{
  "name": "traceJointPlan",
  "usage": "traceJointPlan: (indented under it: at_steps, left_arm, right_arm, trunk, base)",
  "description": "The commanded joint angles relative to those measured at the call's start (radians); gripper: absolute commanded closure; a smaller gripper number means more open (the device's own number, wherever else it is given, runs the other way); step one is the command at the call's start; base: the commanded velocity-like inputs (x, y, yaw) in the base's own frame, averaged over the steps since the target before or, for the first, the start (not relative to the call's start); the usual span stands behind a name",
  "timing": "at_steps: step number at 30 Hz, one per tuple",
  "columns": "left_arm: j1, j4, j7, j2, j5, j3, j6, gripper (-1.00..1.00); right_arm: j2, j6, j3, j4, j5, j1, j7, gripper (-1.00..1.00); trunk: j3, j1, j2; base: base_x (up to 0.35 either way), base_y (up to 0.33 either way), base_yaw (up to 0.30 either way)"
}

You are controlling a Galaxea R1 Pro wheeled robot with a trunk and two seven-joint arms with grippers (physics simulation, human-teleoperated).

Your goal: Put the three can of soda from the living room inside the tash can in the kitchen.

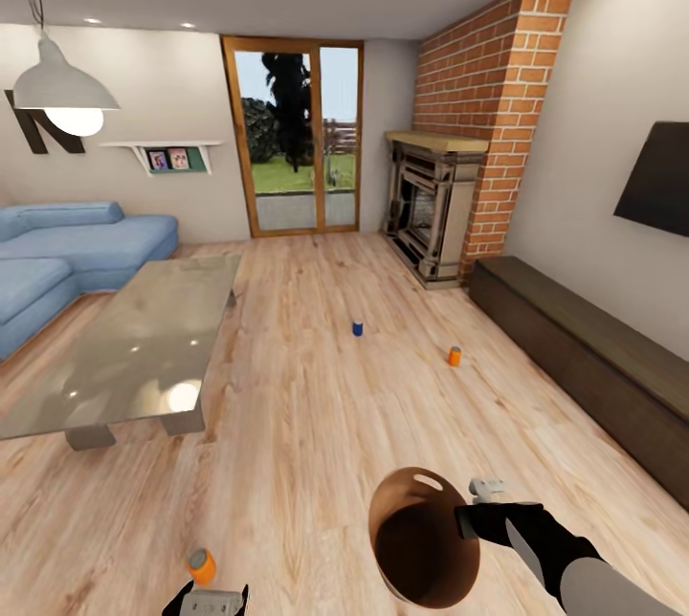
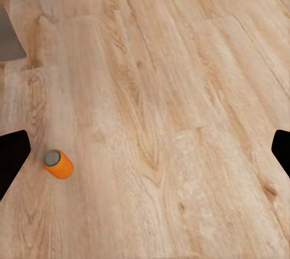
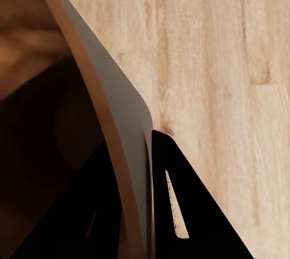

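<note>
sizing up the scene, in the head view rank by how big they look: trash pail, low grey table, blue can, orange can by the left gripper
1. low grey table
2. trash pail
3. orange can, nearer the camera, so the rank is unsure
4. blue can

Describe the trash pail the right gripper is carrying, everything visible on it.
The trash pail is a small round tapered pail, grey outside with a tan-brown rim and dark brown inside, and an oval handle slot near the far rim. It looks empty. It hangs above the wooden floor, tilted so its mouth faces the head camera. The right gripper pinches its wall, one finger inside and one outside.
</note>
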Motion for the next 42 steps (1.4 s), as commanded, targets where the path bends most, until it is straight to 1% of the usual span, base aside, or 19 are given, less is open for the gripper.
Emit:
traceJointPlan:
  at_steps: [1, 22, 36, 42]
  left_arm:
    - [0.0, 0.0, 0.0, 0.0, 0.0, 0.0, 0.0, -1.0]
    - [0.0, -0.002, 0.001, 0.0, 0.0, 0.0, 0.0, -1.0]
    - [0.0, 0.001, 0.0, 0.0, 0.0, -0.002, -0.012, -1.0]
    - [0.0, 0.001, 0.0, 0.0, 0.0, -0.002, -0.012, -1.0]
  right_arm:
    - [0.0, 0.002, -0.004, -0.001, -0.01, 0.0, 0.005, 1.0]
    - [0.0, 0.002, -0.004, 0.0, -0.01, 0.0, 0.005, 1.0]
    - [0.001, 0.002, -0.004, 0.0, -0.01, 0.0, 0.005, 1.0]
    - [0.001, 0.002, -0.004, 0.001, -0.01, 0.0, 0.005, 1.0]
  trunk:
    - [0.0, 0.0, 0.0]
    - [0.0, 0.0, 0.0]
    - [0.0, 0.0, 0.0]
    - [0.0, 0.0, 0.0]
  base:
    - [0.202, 0.275, 0.0]
    - [0.207, 0.269, 0.0]
    - [0.27, 0.186, 0.0]
    - [0.101, 0.068, 0.0]
